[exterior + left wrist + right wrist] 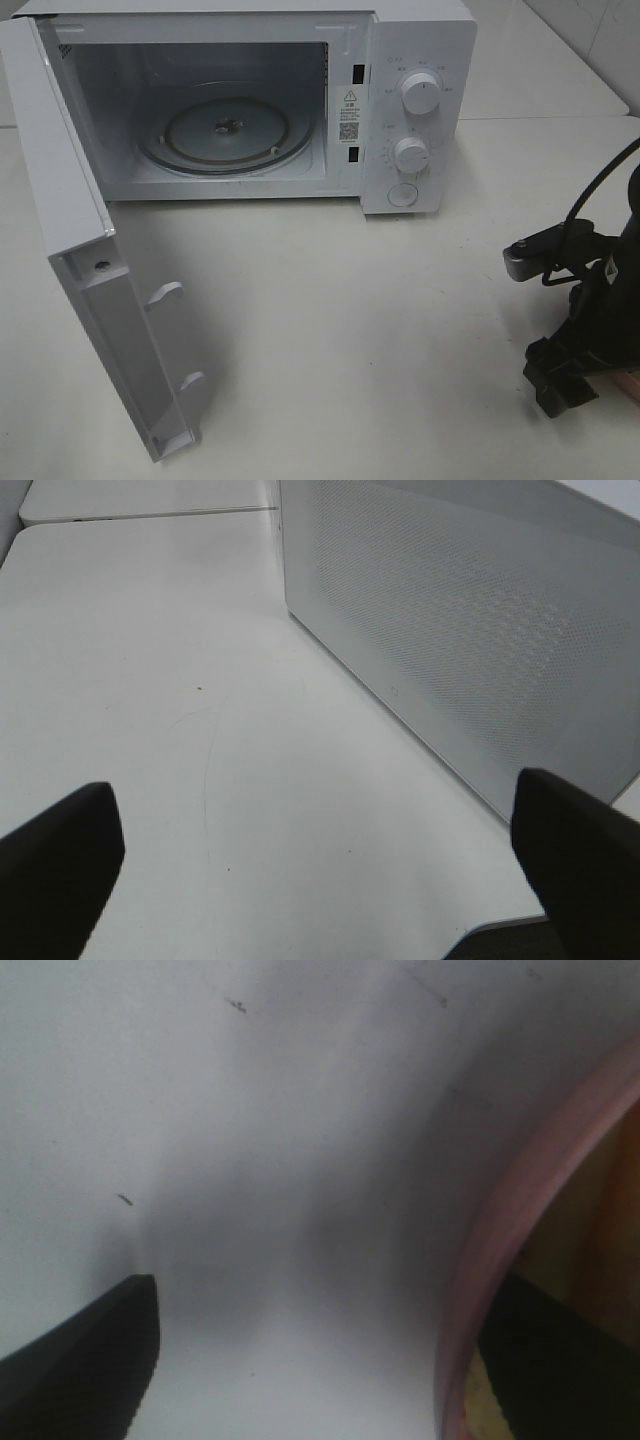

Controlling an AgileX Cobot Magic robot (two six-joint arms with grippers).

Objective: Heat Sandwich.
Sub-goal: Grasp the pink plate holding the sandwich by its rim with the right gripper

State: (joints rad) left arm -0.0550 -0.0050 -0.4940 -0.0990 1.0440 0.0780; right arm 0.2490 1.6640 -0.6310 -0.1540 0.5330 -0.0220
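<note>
- The right wrist view is out of focus throughout. Of the right tool (320,1370) only two dark fingertips show, both cut off by the picture's edge.
- The pink plate (500,1210) appears as one curved stretch of rim; the rest lies outside the frame.
- The sandwich (600,1190) is a yellow-brown blur inside that rim, partly hidden behind one fingertip. Its layers cannot be told apart.
- In the exterior high view the right arm (600,290) is cut by the picture's edge and hides almost all of the plate.
- The microwave (300,25) loses its top at the frame's edge. The print round its dials (420,93) and on its sticker (348,115) is too small to read.
- The left tool (320,870) shows only its fingertips. A white perforated panel (480,630) runs out of the frame; whether it is door or wall cannot be told.
</note>
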